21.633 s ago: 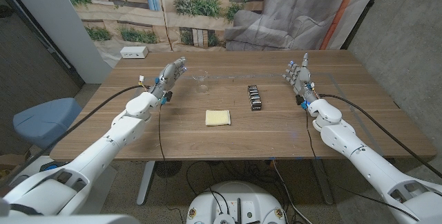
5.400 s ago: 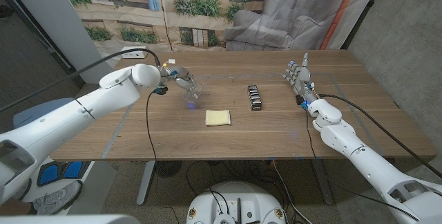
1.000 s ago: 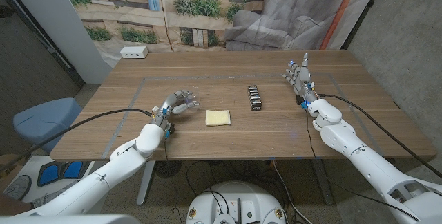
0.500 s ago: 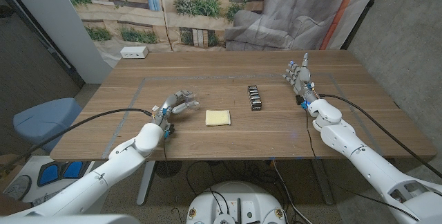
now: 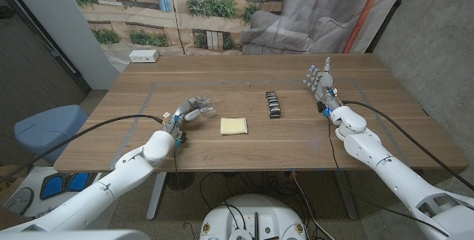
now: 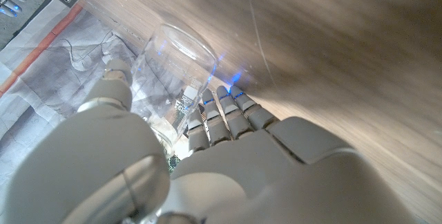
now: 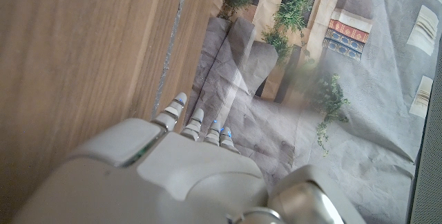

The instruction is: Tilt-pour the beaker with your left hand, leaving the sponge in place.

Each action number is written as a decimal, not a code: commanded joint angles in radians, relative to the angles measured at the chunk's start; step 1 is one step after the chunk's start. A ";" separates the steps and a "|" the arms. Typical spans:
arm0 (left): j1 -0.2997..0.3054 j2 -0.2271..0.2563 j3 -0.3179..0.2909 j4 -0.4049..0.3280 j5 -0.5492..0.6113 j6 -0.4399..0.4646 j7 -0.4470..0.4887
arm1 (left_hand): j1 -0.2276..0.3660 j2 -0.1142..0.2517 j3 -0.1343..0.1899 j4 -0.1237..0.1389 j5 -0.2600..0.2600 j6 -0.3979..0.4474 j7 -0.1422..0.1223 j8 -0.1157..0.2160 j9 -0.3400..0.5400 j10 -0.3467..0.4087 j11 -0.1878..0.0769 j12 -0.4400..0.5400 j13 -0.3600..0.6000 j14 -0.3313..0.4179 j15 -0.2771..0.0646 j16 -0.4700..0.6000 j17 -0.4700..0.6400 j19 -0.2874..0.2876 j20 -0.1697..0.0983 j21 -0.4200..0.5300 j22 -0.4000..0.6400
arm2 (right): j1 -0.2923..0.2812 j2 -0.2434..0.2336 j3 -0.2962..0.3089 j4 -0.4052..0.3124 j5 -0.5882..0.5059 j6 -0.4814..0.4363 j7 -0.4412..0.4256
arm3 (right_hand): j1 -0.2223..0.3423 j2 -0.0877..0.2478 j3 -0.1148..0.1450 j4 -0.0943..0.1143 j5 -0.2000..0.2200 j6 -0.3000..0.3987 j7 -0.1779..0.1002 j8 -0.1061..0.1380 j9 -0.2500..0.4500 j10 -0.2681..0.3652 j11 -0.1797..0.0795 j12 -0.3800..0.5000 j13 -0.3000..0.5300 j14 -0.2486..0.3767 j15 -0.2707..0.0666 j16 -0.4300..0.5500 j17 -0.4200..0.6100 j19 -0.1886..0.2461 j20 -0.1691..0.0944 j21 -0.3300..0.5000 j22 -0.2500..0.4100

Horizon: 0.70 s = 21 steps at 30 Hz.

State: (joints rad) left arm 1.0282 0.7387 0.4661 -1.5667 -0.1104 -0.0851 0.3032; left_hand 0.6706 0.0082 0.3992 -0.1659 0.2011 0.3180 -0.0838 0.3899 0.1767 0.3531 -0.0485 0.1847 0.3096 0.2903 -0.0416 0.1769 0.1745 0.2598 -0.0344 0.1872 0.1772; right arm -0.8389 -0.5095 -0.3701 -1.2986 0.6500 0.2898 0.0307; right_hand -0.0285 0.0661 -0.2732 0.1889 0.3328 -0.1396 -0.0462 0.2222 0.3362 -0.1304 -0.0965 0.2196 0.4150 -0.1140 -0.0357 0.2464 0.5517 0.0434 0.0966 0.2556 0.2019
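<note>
Glass beaker (image 6: 171, 72) gripped in left hand (image 5: 191, 111), fingers wrapped around its wall for tilting; yellow sponge (image 5: 234, 126) lies beside the hand, untouched.

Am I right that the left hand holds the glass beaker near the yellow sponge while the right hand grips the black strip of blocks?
Not quite. The right hand grips nothing: in the head view it stands with fingers up, apart from the black strip. The rest holds: the left hand holds the beaker, as the left wrist view shows, near the yellow sponge.
</note>
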 commanded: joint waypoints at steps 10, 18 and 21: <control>-0.026 0.018 0.011 0.006 0.008 -0.020 -0.042 | -0.017 -0.031 -0.017 0.001 0.000 -0.046 0.012 -0.056 0.002 -0.059 0.015 -0.002 -0.031 -0.065 0.009 -0.005 0.002 -0.047 -0.003 -0.004 0.000 | 0.000 0.000 0.000 0.001 0.000 0.001 0.000 | 0.007 0.086 -0.007 0.000 0.006 -0.007 0.000 0.006 0.002 -0.005 0.001 0.006 0.005 -0.004 -0.018 0.003 0.003 0.000 0.009 0.003 0.005; -0.027 0.023 0.011 0.002 -0.001 -0.013 -0.057 | -0.024 -0.041 -0.022 0.000 0.001 -0.069 0.017 -0.083 0.002 -0.092 0.020 -0.003 -0.048 -0.099 0.022 -0.005 0.001 -0.073 -0.003 -0.006 -0.002 | 0.000 0.000 0.000 0.001 0.000 0.001 0.000 | 0.007 0.086 -0.007 0.000 0.006 -0.007 0.000 0.006 0.002 -0.007 0.001 0.006 0.005 -0.005 -0.021 0.003 0.003 0.000 0.009 0.003 0.005; -0.026 0.025 0.011 0.002 -0.001 -0.013 -0.060 | -0.024 -0.043 -0.022 -0.001 0.001 -0.071 0.020 -0.087 0.002 -0.097 0.023 -0.003 -0.050 -0.101 0.023 -0.004 0.001 -0.075 -0.003 -0.006 -0.003 | 0.000 0.000 0.000 0.001 0.000 0.001 0.000 | 0.007 0.086 -0.007 0.000 0.006 -0.008 -0.002 0.005 0.002 -0.007 0.000 0.006 0.005 -0.005 -0.018 0.003 0.003 0.000 0.008 0.003 0.005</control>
State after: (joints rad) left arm 1.0053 0.7574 0.4755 -1.5649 -0.1070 -0.0934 0.2746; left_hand 0.6458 -0.0221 0.3812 -0.1645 0.2012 0.2493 -0.0674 0.3064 0.1769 0.2618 -0.0286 0.1810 0.2597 0.1959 -0.0177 0.1732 0.1722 0.1906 -0.0390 0.1811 0.1719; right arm -0.8388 -0.5093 -0.3701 -1.2984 0.6500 0.2898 0.0310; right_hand -0.0285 0.0661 -0.2732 0.1889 0.3328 -0.1395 -0.0462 0.2222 0.3361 -0.1304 -0.0965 0.2196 0.4150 -0.1139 -0.0357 0.2464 0.5517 0.0434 0.0966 0.2556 0.2019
